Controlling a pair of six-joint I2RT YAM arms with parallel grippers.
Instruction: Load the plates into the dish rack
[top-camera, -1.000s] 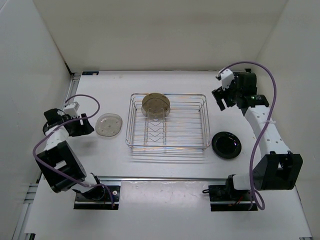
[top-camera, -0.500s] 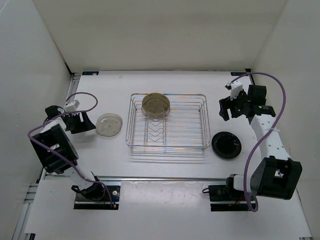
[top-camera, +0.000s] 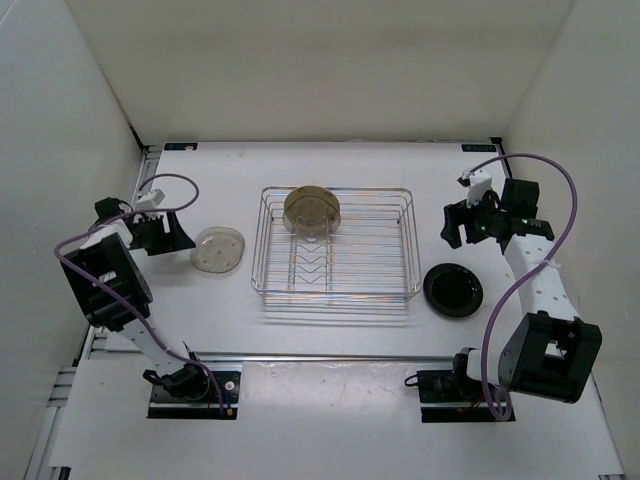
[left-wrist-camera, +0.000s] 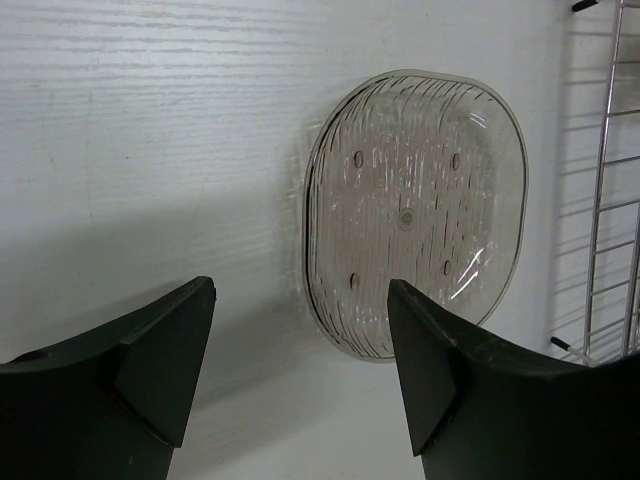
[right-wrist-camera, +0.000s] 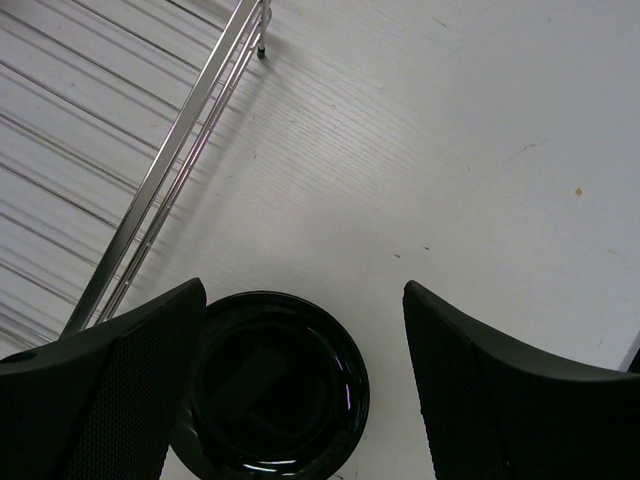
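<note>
Now the left gripper (left-wrist-camera: 300, 300) is holding nothing, and its two dark fingers (left-wrist-camera: 150, 360) are standing wide apart. Just ahead of it, a little toward the finger at the right of the wrist view, a clear plate (left-wrist-camera: 415, 210) with faint specks is lying flat on the white table (left-wrist-camera: 150, 120). The fingers are not touching it. Beyond this plate, the chrome wire dish rack (left-wrist-camera: 610, 180) is showing at the edge of the view.

The right gripper (right-wrist-camera: 302, 290) is also standing with its jaws spread and empty. Below it, toward the finger at the left of the wrist view, a glossy black plate (right-wrist-camera: 270, 390) is lying on the table, apart from both fingers. Farther out on that side, one corner of the rack is showing.

From above, the rack is sitting between the two grippers. A tan plate (top-camera: 311, 209) is leaning tilted among the wires in its far part. The clear plate is lying between the left gripper and the rack, near the rack but not touching it. The black plate is lying just beside the rack's near right corner.
</note>
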